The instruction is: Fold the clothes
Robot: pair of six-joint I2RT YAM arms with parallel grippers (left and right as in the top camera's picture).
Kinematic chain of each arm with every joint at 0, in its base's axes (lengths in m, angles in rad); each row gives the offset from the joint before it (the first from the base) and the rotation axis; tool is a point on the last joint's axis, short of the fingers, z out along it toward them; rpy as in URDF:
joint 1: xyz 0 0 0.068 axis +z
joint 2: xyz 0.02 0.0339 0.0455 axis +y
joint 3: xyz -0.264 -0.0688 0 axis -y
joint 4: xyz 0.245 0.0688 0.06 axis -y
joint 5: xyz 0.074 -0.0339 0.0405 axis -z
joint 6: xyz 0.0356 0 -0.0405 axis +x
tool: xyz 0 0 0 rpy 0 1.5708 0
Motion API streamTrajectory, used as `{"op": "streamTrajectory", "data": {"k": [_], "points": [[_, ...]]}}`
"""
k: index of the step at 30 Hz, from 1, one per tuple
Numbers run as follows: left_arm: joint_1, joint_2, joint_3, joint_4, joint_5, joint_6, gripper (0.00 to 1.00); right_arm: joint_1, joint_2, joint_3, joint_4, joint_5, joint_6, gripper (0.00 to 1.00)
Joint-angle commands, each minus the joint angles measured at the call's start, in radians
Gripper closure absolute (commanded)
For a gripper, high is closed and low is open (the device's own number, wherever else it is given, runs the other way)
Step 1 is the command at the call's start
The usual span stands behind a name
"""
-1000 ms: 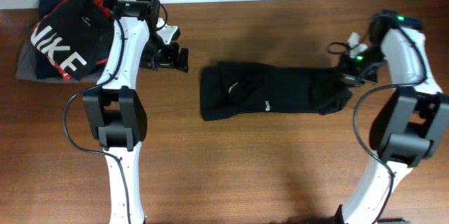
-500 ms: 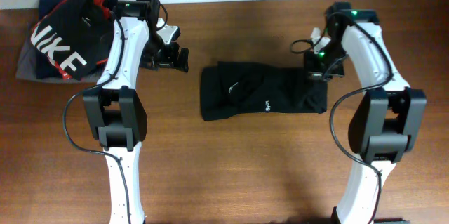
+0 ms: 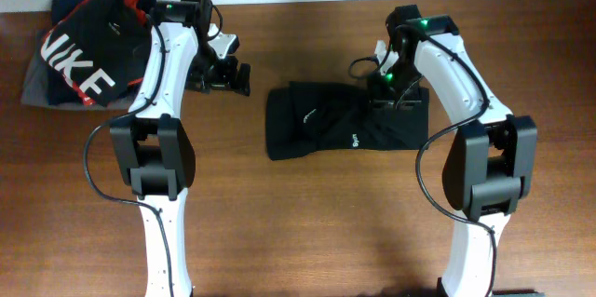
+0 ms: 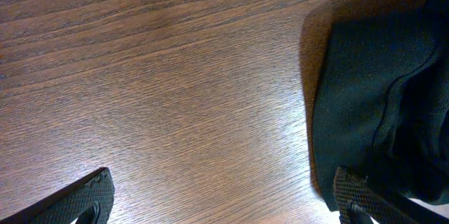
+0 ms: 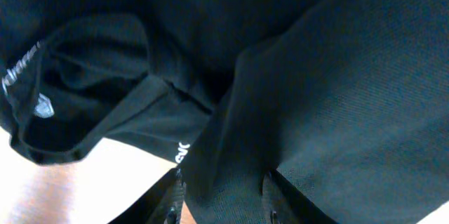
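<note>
The black T-shirt (image 3: 326, 122) lies as a folded band in the middle of the table, with a tiny white logo mark on its front. My right gripper (image 3: 386, 89) is part open, letting go of the shirt's right end over the band's right part. In the right wrist view black fabric (image 5: 330, 97) fills the frame and runs between the fingers (image 5: 223, 199). My left gripper (image 3: 235, 76) is open and empty above bare wood just left of the shirt. In the left wrist view the shirt's left edge (image 4: 379, 97) lies by the right finger.
A black-and-red garment with white NIKE letters (image 3: 88, 50) lies on a grey folded garment (image 3: 35, 87) at the far left corner. The wooden table (image 3: 307, 213) stretches bare in front of the shirt.
My right gripper has carried the shirt's right end leftward over the band, which is now shorter. The left arm has not moved.
</note>
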Motion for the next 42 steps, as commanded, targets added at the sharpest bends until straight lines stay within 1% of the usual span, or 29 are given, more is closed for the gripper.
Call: {"op": "streamTrajectory", "data": {"k": [1,5,10,13,14,15,16,17,20,25,27,30,32,33,34,36,39,42], "points": [[-0.002,0.012,-0.005,-0.002,0.014,0.013,0.01,-0.036,-0.037,0.079,-0.001,0.002,0.081,0.59],[-0.002,0.012,-0.005,-0.001,0.014,0.013,0.01,-0.060,-0.037,0.100,-0.006,-0.019,0.093,0.58],[-0.002,0.012,-0.005,0.000,0.014,0.013,0.01,-0.044,-0.037,0.100,-0.075,-0.046,0.092,0.58],[-0.002,0.012,-0.005,0.002,0.014,0.013,0.01,-0.023,-0.037,0.100,-0.070,-0.020,0.092,0.53],[-0.002,0.012,-0.005,0.002,0.014,0.013,0.01,-0.014,-0.037,0.100,-0.072,-0.007,0.093,0.50],[-0.002,0.012,-0.005,0.002,0.014,0.013,0.01,-0.006,-0.037,0.098,-0.073,0.011,0.100,0.41],[-0.002,0.012,-0.005,0.001,0.014,0.013,0.01,0.005,-0.037,0.094,-0.072,0.052,0.127,0.30],[-0.005,0.012,-0.005,0.000,0.014,0.013,0.01,0.017,-0.037,0.089,-0.072,0.103,0.158,0.27],[-0.006,0.012,-0.005,-0.001,0.014,0.013,0.01,0.047,-0.037,0.060,-0.068,0.214,0.228,0.21],[-0.007,0.012,-0.005,-0.001,0.014,0.013,0.01,0.089,-0.037,-0.040,0.013,0.225,0.238,0.19],[-0.008,0.012,-0.005,-0.002,0.014,0.013,0.01,0.093,-0.036,-0.071,0.028,0.289,0.297,0.19],[-0.013,0.012,-0.005,-0.002,0.014,0.013,0.01,0.094,-0.036,-0.124,0.070,0.345,0.316,0.20],[-0.016,0.012,-0.005,-0.001,0.014,0.013,0.01,0.093,-0.036,-0.153,0.095,0.368,0.317,0.24],[-0.018,0.012,-0.005,-0.002,0.014,0.013,0.01,0.093,-0.036,-0.168,0.108,0.384,0.317,0.31],[-0.018,0.012,-0.005,-0.002,0.014,0.013,0.01,0.093,-0.036,-0.182,0.119,0.402,0.327,0.40],[-0.018,0.012,-0.005,-0.002,0.014,0.013,0.01,0.093,-0.036,-0.198,0.126,0.487,0.367,0.70],[-0.018,0.012,-0.005,-0.002,0.014,0.013,0.01,0.094,-0.040,-0.186,0.105,0.579,0.373,0.79],[-0.019,0.012,-0.005,-0.001,0.014,0.013,0.01,0.094,-0.040,-0.153,0.054,0.658,0.373,0.91]]}}
